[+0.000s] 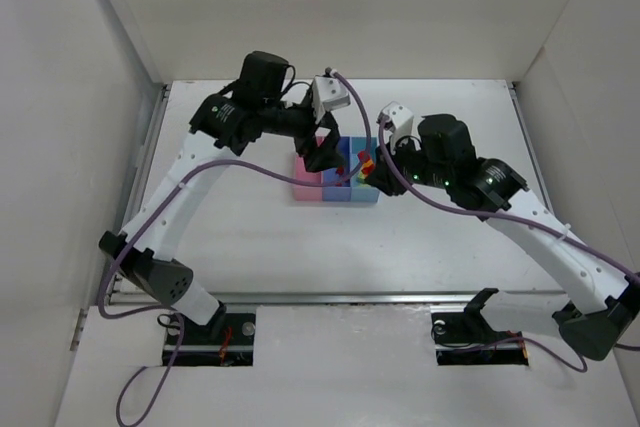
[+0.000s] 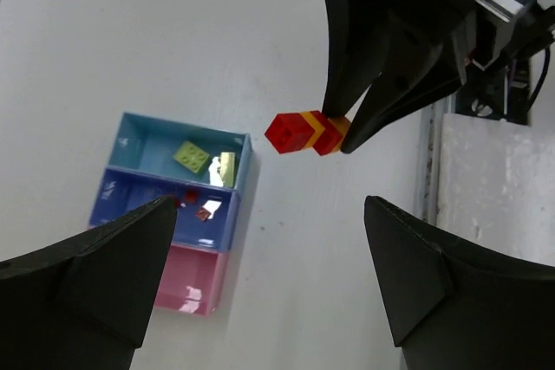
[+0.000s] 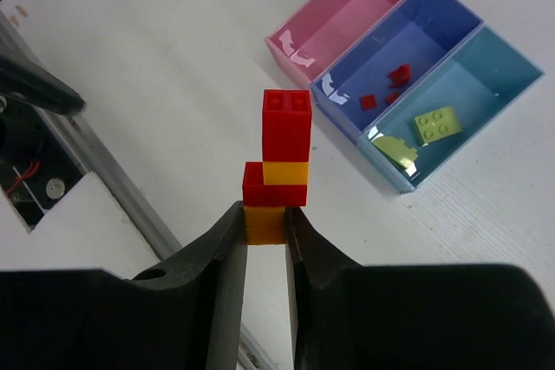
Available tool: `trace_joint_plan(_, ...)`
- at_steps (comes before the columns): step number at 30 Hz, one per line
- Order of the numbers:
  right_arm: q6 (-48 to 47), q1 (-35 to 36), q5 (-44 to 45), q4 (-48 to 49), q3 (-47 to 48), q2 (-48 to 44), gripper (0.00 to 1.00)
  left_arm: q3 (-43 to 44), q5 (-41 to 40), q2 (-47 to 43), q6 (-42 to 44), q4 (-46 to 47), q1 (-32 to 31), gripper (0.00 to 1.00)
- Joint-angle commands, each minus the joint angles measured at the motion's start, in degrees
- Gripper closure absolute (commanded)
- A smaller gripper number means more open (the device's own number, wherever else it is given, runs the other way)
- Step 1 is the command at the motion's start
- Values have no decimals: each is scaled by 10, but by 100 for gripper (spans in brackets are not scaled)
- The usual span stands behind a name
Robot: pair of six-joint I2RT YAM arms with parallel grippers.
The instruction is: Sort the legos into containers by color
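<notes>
The right gripper (image 3: 265, 214) was clamped on the orange-yellow bottom brick of a red-and-orange lego stack (image 3: 284, 140) that stood out past its fingertips; beyond them, off to one side, lay the joined pink bin (image 3: 347, 19), medium blue bin (image 3: 434, 28) and light blue bin (image 3: 490, 75); small red pieces (image 3: 399, 74) lay in the medium blue bin, a yellow-green brick (image 3: 436, 123) in the light blue bin; the left gripper (image 2: 269, 240) gaped wide, gripping nothing, above the bins.

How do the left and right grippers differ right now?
Jaws: the left gripper stands wide open; the right gripper is nearly closed.
Load: the left gripper holds nothing; the right gripper pinches the bottom orange brick of a red-and-orange brick stack.
Shared: both hover close to the row of bins.
</notes>
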Motion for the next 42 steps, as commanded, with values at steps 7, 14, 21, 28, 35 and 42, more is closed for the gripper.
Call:
trace_joint_plan(7,-1,8,-6,23,10,-18,94,-49,-37,-1,-200,137,-26,10)
trace_joint_plan(14,9,8,-6,35,-1,-28,94,-77,15,19,-327,187,-26,15)
trace_joint_plan(21,15,8,1,40,-17,-52,95,-113,4,11,-372,201,-26,25)
trace_joint_plan(28,20,8,1,46,-22,-46,95,-72,4,26,-386,213,-26,26)
trace_joint_plan(35,25,8,12,46,-22,-41,96,-86,4,32,-386,208,-26,40)
trace_joint_plan(42,25,8,34,46,-22,-29,96,-92,-18,32,-380,203,-26,39)
